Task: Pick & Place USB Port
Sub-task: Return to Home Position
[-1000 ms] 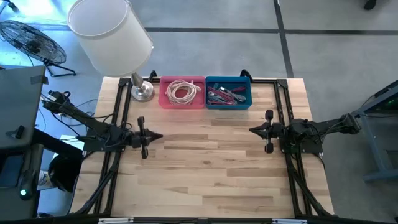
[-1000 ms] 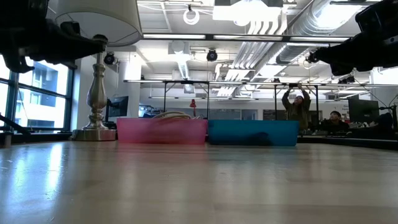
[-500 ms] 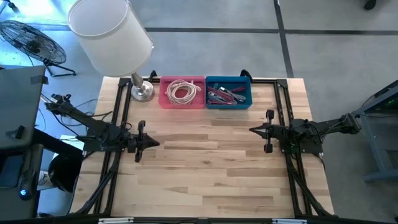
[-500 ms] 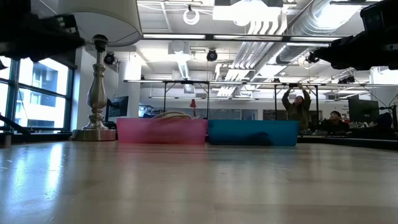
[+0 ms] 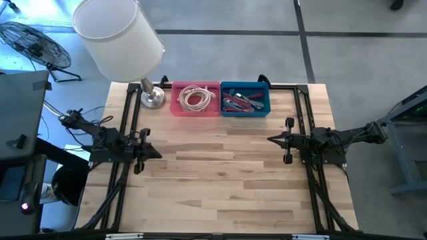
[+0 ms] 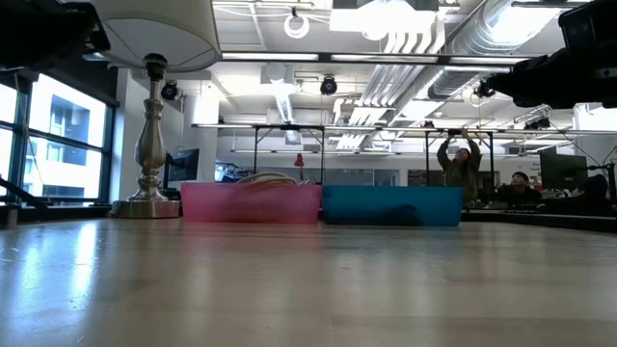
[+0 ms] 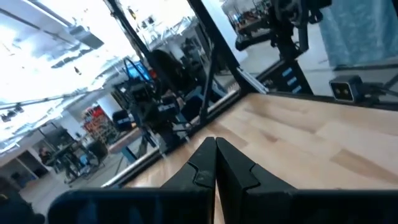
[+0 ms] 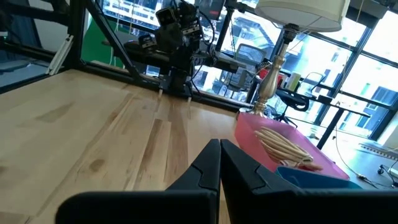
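Open-plan office lab: exposed ceiling ducts point(image 6: 453, 34) above monitors point(image 6: 559, 172).

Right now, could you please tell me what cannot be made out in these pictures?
Blue bin contents: low view, hidden by its front wall; high view, cables too small to count.
Pink bin: low view, wall hides most of the white cable.

2 bins point(image 5: 245, 114), 1 lamp point(image 5: 119, 37).

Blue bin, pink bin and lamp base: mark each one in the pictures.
blue bin point(image 6: 392, 205), low view, on its front wall.
pink bin point(image 6: 251, 202), low view, on its front wall.
lamp base point(image 5: 153, 100), high view, on the round metal foot.
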`<state>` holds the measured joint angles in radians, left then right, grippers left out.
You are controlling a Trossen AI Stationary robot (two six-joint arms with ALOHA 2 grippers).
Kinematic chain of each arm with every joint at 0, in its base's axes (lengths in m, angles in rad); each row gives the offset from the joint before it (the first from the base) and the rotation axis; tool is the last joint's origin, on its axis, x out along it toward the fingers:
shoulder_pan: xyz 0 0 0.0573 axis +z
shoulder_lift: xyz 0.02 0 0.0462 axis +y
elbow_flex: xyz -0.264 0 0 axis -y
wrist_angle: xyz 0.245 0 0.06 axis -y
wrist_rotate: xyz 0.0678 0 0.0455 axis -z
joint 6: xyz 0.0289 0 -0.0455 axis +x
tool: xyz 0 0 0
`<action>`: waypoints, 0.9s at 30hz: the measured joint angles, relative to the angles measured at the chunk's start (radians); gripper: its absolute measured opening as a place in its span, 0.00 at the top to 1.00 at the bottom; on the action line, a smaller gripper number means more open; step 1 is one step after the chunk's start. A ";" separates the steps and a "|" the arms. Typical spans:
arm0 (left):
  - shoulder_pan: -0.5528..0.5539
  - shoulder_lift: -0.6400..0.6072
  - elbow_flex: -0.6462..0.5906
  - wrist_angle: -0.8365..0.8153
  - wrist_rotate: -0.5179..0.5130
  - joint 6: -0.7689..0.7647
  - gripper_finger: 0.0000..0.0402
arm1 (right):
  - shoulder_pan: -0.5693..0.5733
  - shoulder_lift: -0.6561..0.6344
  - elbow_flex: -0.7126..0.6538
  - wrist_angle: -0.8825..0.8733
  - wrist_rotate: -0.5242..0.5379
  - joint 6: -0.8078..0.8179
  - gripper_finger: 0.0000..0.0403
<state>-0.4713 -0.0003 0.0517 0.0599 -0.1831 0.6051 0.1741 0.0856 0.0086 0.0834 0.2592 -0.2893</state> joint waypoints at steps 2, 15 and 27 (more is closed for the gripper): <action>0.000 0.006 -0.004 0.003 0.002 0.000 1.00 | 0.000 0.000 0.000 0.000 0.000 0.000 1.00; 0.000 0.007 -0.029 0.122 0.098 0.039 1.00 | 0.000 0.000 0.000 -0.006 -0.004 0.000 1.00; 0.028 0.007 -0.031 0.068 0.156 0.072 1.00 | 0.000 0.000 0.000 -0.006 -0.004 0.000 1.00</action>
<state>-0.4438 0.0065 0.0208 0.1277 -0.0269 0.6767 0.1740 0.0856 0.0086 0.0769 0.2554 -0.2890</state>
